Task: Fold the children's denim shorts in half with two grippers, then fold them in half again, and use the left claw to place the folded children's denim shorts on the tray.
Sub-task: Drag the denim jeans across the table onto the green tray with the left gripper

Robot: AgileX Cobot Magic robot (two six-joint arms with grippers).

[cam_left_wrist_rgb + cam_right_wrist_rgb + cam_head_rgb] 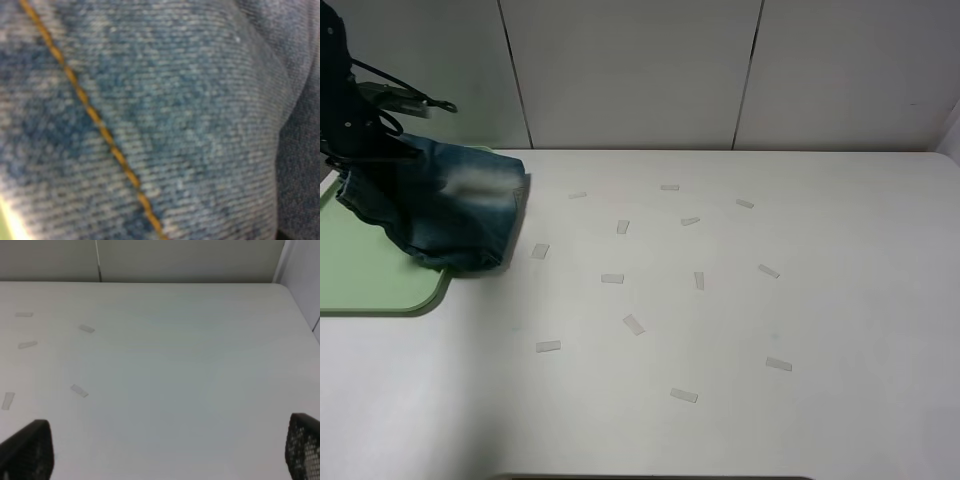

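The children's denim shorts (pixel 450 210) hang as a folded blue bundle from my left arm (pixel 345 105) at the far left. Their lower edge rests across the right rim of the pale green tray (pixel 360 285) and the table beside it. The left claw itself shows above the denim, shut on the shorts. The left wrist view is filled with blurred denim (pixel 190 125) crossed by an orange stitch line (pixel 100 130). My right gripper (pixel 165 450) shows only in its wrist view, open wide over bare table, far from the shorts.
Several small pale tape strips (pixel 633 324) are scattered across the middle of the white table (pixel 820 300). A panelled wall (pixel 630 70) stands behind the table. The table's right edge (pixel 300 320) shows in the right wrist view.
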